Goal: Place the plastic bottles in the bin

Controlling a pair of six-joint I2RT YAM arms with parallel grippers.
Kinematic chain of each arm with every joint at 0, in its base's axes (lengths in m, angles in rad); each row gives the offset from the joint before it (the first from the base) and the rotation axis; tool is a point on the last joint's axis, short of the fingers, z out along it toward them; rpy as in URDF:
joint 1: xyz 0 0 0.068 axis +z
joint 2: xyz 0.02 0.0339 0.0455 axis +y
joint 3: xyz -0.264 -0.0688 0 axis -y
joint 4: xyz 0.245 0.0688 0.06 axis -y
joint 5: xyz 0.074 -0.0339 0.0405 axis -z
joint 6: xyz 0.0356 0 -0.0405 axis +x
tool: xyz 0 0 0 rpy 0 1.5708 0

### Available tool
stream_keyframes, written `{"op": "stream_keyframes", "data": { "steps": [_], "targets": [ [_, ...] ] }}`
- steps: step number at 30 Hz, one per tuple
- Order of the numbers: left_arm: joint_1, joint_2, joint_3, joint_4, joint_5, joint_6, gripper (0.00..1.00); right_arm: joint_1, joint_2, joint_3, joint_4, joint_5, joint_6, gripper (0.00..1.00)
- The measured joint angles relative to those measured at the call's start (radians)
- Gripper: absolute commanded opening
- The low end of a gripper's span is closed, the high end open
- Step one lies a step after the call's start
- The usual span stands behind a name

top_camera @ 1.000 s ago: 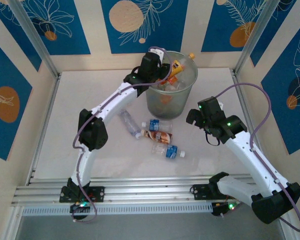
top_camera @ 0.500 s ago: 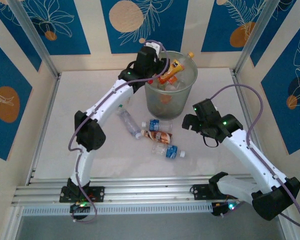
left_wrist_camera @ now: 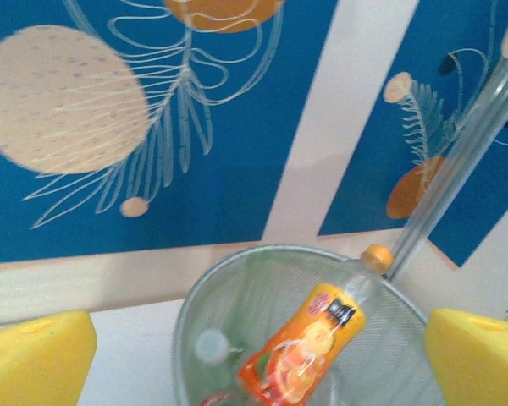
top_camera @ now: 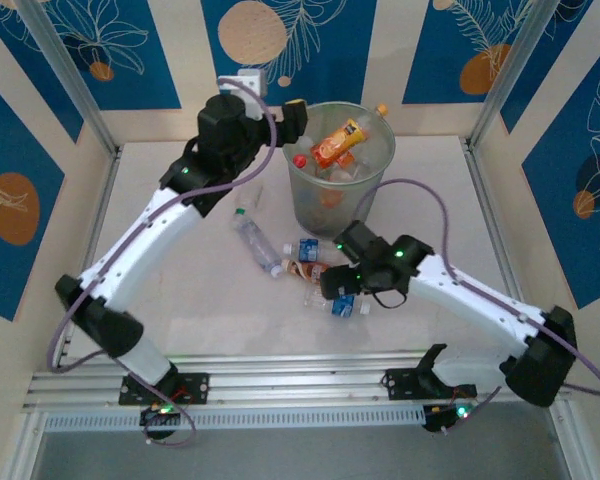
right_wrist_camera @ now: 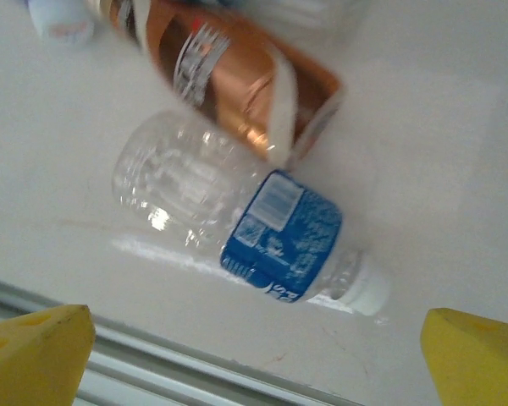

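1. Left gripper (left_wrist_camera: 258, 338): released, jaws wide, nothing between them. It hangs at the far-left side of the bin (top_camera: 380, 180), pointing nearly level.
2. The bin holds several of the plastic bottles. On top is the orange-label bottle (left_wrist_camera: 309, 351), tilted, with its cap up toward the far-right rim.
3. Right gripper (right_wrist_camera: 256, 338): released and empty, low over the blue-label bottle (right_wrist_camera: 279, 237). No contact yet.
4. That bottle lies on its side on the surface (top_camera: 180, 290), nearest of the loose group, with its white cap to the right in the wrist view. The brown-label bottle (right_wrist_camera: 229, 80) lies just beside it on the far side, touching or nearly so; I can't tell which.
5. Three more are loose: two clear bottles to the left and a second blue-label bottle (top_camera: 305, 250) by the bin. Five left to move, by my count.
6. Handling guess: empty and thin-walled, so very light, springy and easy to crush. Round and slick, so it will roll or squirt out if I pinch it off-centre.
7. Hold: take it across the labelled part of the body, not the cap or the clear base end.
8. Its long axis runs close to my closing line, so I'd rotate the wrist before closing.
9. Risk: snagging the brown-label bottle on the way down.
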Motion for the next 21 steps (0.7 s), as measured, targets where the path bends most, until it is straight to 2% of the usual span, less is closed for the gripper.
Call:
{"op": "stream_keyframes", "data": {
  "steps": [4,10,21],
  "targets": [
    [0.002,-0.131,-0.198,0.011,-0.08,-0.023,1.0,0.08,0.129,0.005,0.009,0.016,-0.068,0.99],
    [0.01,-0.302,-0.429,0.002,-0.187,-0.068,1.0,0.124,0.275,0.052,0.035,0.047,-0.158,0.99],
    [0.029,-0.518,-0.564,-0.028,-0.323,-0.108,1.0,0.121,0.35,0.081,0.06,0.109,-0.23,0.99]
  ]
}}
